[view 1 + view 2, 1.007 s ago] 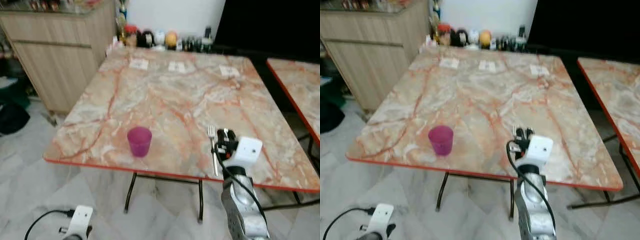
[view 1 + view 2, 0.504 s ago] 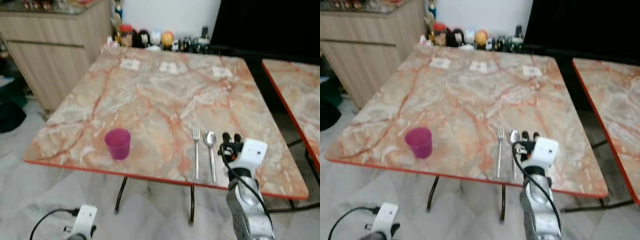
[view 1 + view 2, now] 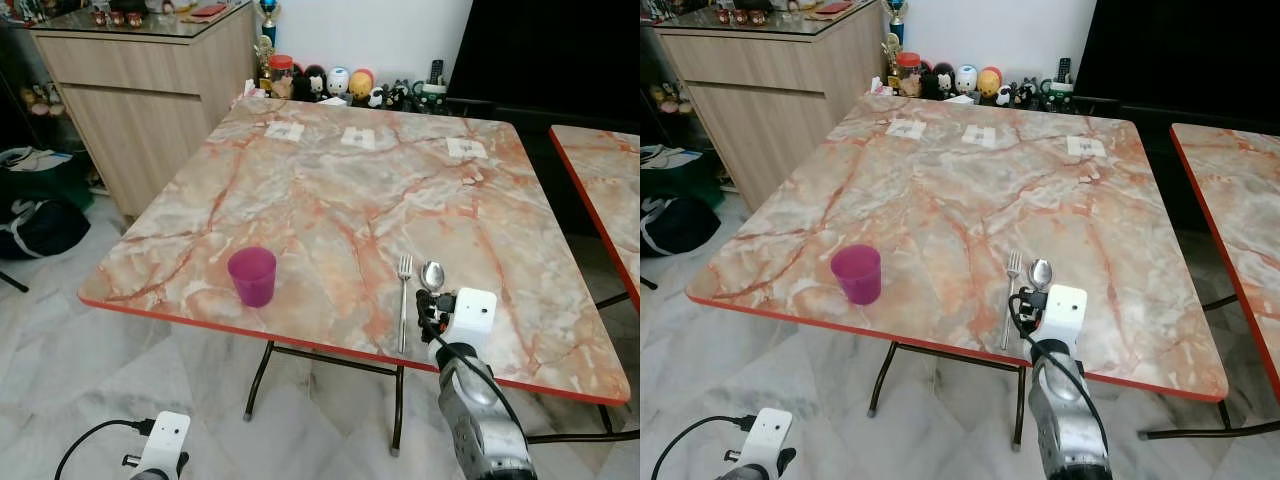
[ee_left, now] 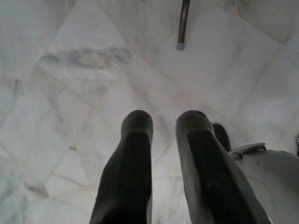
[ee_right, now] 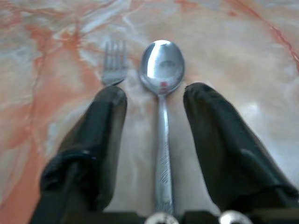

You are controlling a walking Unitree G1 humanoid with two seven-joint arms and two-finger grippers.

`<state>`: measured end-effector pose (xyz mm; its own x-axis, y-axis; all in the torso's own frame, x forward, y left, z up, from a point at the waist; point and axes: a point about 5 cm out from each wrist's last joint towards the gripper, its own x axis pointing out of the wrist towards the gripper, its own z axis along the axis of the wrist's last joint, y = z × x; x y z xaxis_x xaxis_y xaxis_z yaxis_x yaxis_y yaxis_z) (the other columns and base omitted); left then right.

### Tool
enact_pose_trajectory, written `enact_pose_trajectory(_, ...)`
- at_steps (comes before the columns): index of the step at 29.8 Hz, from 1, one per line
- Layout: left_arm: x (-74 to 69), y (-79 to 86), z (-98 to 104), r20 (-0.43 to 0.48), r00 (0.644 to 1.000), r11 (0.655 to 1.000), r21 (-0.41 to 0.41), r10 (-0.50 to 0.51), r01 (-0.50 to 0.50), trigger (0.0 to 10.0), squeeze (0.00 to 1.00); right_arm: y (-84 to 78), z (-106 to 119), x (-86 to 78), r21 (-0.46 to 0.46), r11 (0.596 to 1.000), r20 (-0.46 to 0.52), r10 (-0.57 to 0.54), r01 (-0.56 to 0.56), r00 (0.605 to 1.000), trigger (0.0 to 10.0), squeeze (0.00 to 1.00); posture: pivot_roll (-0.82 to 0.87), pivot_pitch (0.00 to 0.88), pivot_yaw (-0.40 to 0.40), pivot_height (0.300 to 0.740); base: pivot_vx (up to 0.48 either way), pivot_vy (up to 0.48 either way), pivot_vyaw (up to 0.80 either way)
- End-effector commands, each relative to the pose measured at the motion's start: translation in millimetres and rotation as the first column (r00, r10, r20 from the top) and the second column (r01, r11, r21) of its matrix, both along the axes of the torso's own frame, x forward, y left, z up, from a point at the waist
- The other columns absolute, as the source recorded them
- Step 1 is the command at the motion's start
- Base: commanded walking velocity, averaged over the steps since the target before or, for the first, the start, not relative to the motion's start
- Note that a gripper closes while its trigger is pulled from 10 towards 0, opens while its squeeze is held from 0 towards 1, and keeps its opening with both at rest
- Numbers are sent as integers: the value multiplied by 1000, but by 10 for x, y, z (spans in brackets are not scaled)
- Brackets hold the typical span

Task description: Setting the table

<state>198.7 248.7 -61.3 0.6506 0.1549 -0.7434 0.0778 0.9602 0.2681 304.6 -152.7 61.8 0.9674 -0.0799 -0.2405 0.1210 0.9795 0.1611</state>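
Change: a second ago only the fork showed beside the raised right gripper; now fork and spoon both lie flat on the table, and the whole picture has shifted, so the camera has moved too.
Spoon (image 5: 161,74): at the near edge of the table, towards five o'clock on the top, bowl pointing away to twelve, handle running back between the right gripper's fingers.
Fork (image 5: 113,63): just beside the spoon at its nine o'clock, parallel, not touching as far as I can see.
Handling: both look like thin polished metal, so likely light, stiff and slippery; lying flat on stone, they would be best pinched across the narrow handle, near mid-length.
Right gripper (image 5: 156,119): fingers apart, straddling the spoon handle, clamped on nothing; whether the pads touch the metal, I cannot tell.
Cup (image 3: 251,275): pink, upright, well apart at nine o'clock of the cutlery.
Table (image 3: 330,190): marbled top, red rim; small paper squares along the far edge.
Left gripper (image 4: 161,154): hanging idle over the floor, fingers slightly apart, empty.
View gap: the wrist camera gives the spoon between the fingers; from the head the camera housing hides that, but the head view places the cup.
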Motion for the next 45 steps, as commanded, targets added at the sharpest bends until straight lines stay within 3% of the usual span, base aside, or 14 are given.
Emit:
enact_pose_trajectory(1, -29, -2, -19, -15, 1000, 1000, -11, 5, -5, 10000, 0, -26, 7, 43, 15, 1000, -8, -9, 9, 1000, 10000, 0, 133, 7, -35, 740, 0, 0, 0)
enact_pose_trajectory(3, -28, -2, -18, -12, 1000, 1000, -14, 10, -10, 10000, 0, -18, 33, 130, 8, 1000, -11, 1, 0, 1000, 10000, 0, 133, 7, -35, 740, 0, 0, 0)
enact_pose_trajectory(17, -31, -6, -21, -11, 1000, 1000, -17, 11, -11, 10000, 0, -58, 1, 294, 67, 996, -64, -48, 52, 997, 10000, 0, 145, 10, -35, 740, 0, 0, 0)
enact_pose_trajectory(25, -36, -3, -23, -15, 1000, 1000, -17, 11, -11, 10000, 0, -84, -103, 262, 83, 994, -107, -65, 74, 992, 10000, 0, 145, 13, -36, 740, 0, 0, 0)
enact_pose_trajectory(37, -40, 0, -24, -14, 1000, 1000, -20, 14, -15, 10000, 0, 15, -170, 250, 105, 994, -121, 7, 6, 993, 10000, 0, 150, 11, -38, 740, 0, 0, 0)
enact_pose_trajectory(45, -44, -7, -27, -11, 1000, 1000, -20, 17, -17, 10000, 0, 38, -87, 303, 129, 991, -59, 27, -20, 998, 10000, 0, 149, 12, -40, 740, 0, 0, 0)
